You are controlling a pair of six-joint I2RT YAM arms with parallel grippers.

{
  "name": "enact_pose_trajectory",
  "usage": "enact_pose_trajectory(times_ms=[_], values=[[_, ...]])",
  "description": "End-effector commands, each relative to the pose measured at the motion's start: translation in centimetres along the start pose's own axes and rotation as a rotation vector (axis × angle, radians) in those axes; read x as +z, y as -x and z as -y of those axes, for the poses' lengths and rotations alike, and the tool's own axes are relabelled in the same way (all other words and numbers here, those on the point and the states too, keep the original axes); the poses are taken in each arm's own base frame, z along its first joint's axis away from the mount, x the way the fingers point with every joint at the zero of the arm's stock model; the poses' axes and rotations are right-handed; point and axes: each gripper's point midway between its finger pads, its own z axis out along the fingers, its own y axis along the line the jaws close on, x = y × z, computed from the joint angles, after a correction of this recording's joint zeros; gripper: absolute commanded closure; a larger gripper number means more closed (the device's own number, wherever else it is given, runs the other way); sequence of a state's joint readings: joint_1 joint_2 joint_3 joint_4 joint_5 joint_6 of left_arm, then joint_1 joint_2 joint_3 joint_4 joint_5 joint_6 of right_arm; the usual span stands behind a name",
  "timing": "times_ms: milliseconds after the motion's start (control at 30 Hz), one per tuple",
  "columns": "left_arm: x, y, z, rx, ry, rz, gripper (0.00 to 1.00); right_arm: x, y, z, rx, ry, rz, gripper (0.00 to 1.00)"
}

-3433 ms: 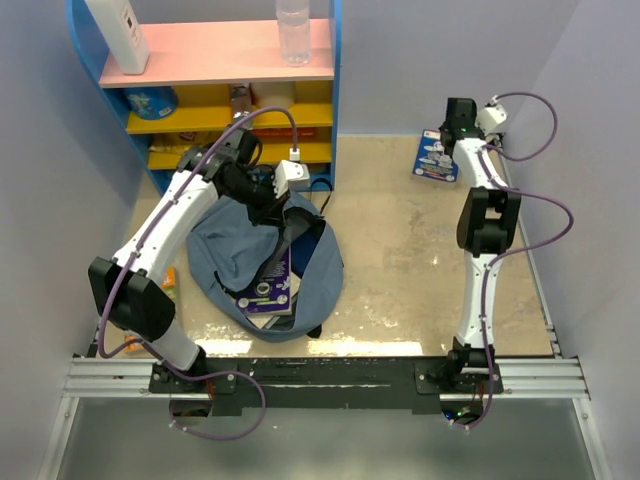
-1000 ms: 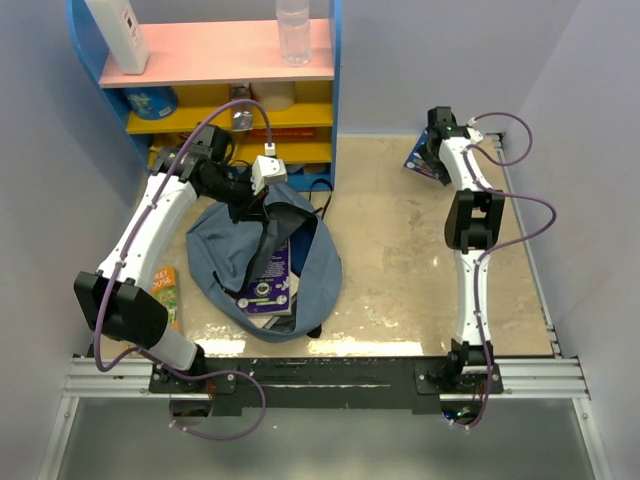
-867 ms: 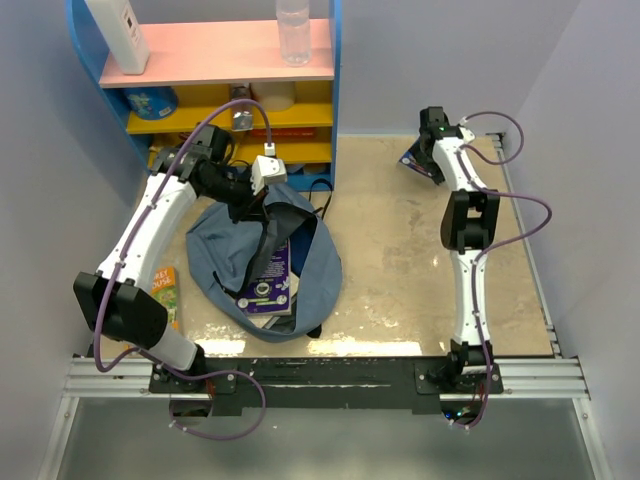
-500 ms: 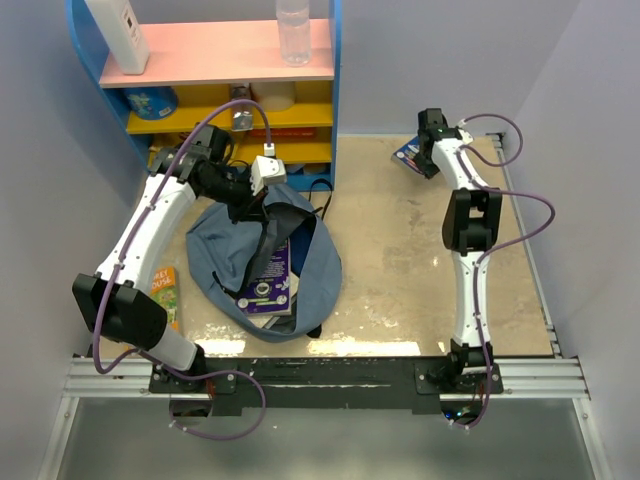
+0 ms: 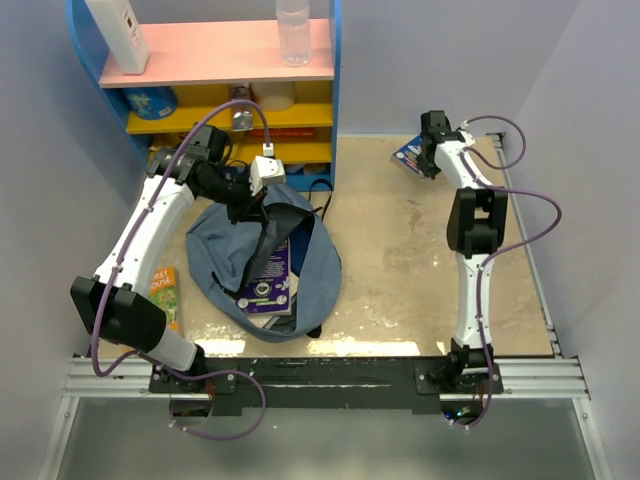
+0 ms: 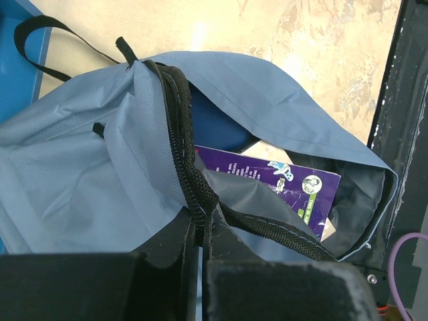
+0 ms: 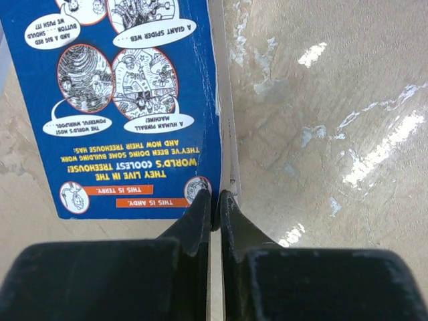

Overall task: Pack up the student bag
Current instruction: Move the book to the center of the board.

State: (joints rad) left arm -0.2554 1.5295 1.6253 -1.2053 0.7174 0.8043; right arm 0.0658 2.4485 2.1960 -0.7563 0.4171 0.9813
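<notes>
**Both grippers pinched shut: one on the bag, one on a blue book**

The table [image 5: 400, 260] has grey walls on its left, far and right sides. The arms are fixed along its near edge. A blue, yellow and pink shelf [image 5: 220, 50] fills the far left corner.

The student bag [image 5: 225, 250] lies on the left half of the table, just in front of the shelf. Its mouth is open. A wide stretch of table lies between the bag and the right arm.

A purple book [image 6: 281, 177] sits inside the bag. An orange book [image 5: 160, 290] lies on the table near the left wall, beside the left arm.

The left gripper [image 6: 200, 234] is squeezed tight on the bag's black zipper edge, at the end nearest the shelf. The right gripper [image 7: 215, 200] is far back by the far wall. Its jaws are clamped on the side edge of a blue book [image 7: 127, 100].

A second ago the right jaws were wide apart, and now they are together on the book. A few seconds ago that book lay nearer the right wall; it now sits a little more to the left. The left gripper held the bag's edge then too.
</notes>
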Motion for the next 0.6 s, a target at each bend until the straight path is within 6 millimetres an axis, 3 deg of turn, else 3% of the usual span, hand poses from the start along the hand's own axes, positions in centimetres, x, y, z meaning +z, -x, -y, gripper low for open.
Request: enact_pose_trajectory(times_ms=[0, 100, 167, 200, 267, 300, 333, 400, 567], values=[[-2.0, 2.2, 0.7, 0.051, 0.022, 0.077, 1.00, -1.9, -0.2, 0.2, -0.033, 0.034, -0.029, 1.00], [-2.0, 2.2, 0.8, 0.052, 0.026, 0.078, 1.00, -2.6, -0.7, 0.7, -0.048, 0.048, -0.047, 1.00], [-2.1, 2.3, 0.8, 0.056, 0.032, 0.082, 1.00, -3.2, -2.1, 0.7, -0.089, 0.071, -0.062, 1.00], [-2.2, 2.4, 0.7, 0.056, 0.035, 0.084, 1.00, -4.4, -1.9, 0.4, -0.103, 0.099, -0.056, 1.00], [-2.1, 2.3, 0.6, 0.055, 0.040, 0.085, 1.00, -5.1, -4.3, 0.7, -0.172, 0.112, -0.078, 1.00], [-2.1, 2.3, 0.6, 0.051, 0.042, 0.085, 1.00, -6.7, -4.7, 0.2, -0.194, 0.158, -0.082, 1.00], [-1.9, 2.3, 0.6, 0.045, 0.036, 0.086, 1.00, -6.9, -7.2, 1.0, -0.244, 0.150, -0.106, 1.00], [-2.0, 2.4, 0.9, 0.037, 0.027, 0.090, 1.00, -8.1, -9.8, 1.6, -0.303, 0.197, -0.144, 1.00], [-2.6, 3.1, 1.6, 0.028, 0.019, 0.113, 1.00, -10.6, -18.1, 5.8, -0.528, 0.264, -0.243, 1.00]])
